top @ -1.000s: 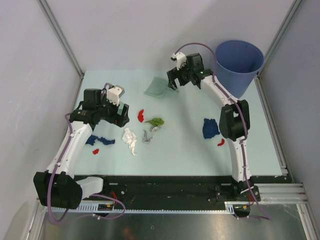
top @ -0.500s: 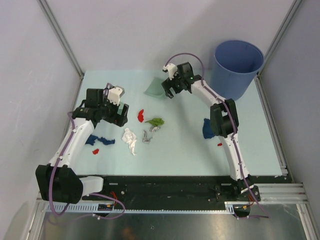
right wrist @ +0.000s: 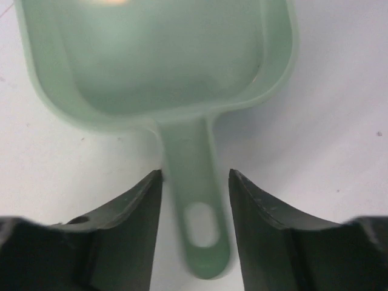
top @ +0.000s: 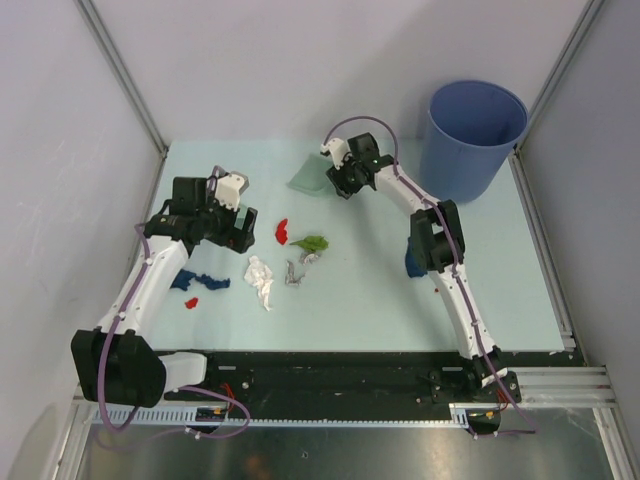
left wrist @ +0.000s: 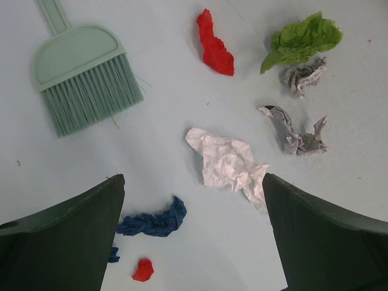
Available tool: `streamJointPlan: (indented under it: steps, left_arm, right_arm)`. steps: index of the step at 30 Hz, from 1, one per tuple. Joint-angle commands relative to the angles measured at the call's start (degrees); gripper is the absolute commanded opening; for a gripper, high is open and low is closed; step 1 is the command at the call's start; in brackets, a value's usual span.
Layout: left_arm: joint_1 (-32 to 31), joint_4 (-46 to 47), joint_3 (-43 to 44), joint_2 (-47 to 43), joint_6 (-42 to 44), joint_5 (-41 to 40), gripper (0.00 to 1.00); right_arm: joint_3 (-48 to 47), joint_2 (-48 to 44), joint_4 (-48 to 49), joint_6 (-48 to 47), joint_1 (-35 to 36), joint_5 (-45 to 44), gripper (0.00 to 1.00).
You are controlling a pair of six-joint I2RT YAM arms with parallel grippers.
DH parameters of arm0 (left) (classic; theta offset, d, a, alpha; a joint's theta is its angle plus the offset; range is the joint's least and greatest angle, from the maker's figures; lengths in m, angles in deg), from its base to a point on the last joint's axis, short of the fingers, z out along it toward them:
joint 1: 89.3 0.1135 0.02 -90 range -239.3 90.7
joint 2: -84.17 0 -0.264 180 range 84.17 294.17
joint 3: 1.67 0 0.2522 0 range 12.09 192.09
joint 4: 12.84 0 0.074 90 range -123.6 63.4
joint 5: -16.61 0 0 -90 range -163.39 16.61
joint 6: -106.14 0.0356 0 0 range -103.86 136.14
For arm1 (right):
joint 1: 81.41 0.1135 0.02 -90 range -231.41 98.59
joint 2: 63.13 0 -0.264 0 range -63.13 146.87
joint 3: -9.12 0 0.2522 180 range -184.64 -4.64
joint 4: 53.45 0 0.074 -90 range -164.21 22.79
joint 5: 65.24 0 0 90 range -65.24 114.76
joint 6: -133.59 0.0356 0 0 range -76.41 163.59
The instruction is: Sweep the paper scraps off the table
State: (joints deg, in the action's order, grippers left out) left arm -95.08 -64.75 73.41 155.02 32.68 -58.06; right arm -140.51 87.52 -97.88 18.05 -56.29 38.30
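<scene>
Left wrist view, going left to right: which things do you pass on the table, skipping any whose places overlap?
brush → blue scrap → big red scrap → green scrap

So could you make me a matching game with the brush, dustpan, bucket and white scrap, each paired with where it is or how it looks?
1 brush
2 dustpan
3 bucket
4 white scrap

A blue, far right corner
B handle between fingers of the right gripper
C crumpled, beside grey scraps
D lying flat, bristles fanned

Pairs: 1-D, 2-B, 3-A, 4-C
</scene>
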Motion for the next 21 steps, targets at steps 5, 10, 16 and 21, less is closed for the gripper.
streamJointPlan:
  steps: [5, 10, 16, 21]
  left_arm:
    - [-0.28, -0.17, 2.23, -0.89, -0.01, 0.75, 1.00]
    - [-0.28, -0.17, 2.22, -0.98, 0.34, 1.19, 1.00]
    - [-0.20, 0.44, 9.93, 6.90, -1.85, -5.47, 0.99]
    - [0.07, 0.71, 23.73, 22.64, -5.80, -14.96, 0.89]
  right_arm:
    - [11.14, -11.68, 1.14, -2.50, 1.24, 0.79, 0.01]
    - [28.50, -25.47, 3.52, 3.73, 3.17, -5.78, 0.00]
    - [51.64, -49.02, 3.96, 17.26, 7.21, -15.99, 0.00]
    - [66.85, -62.82, -1.12, 25.27, 11.16, -18.28, 0.00]
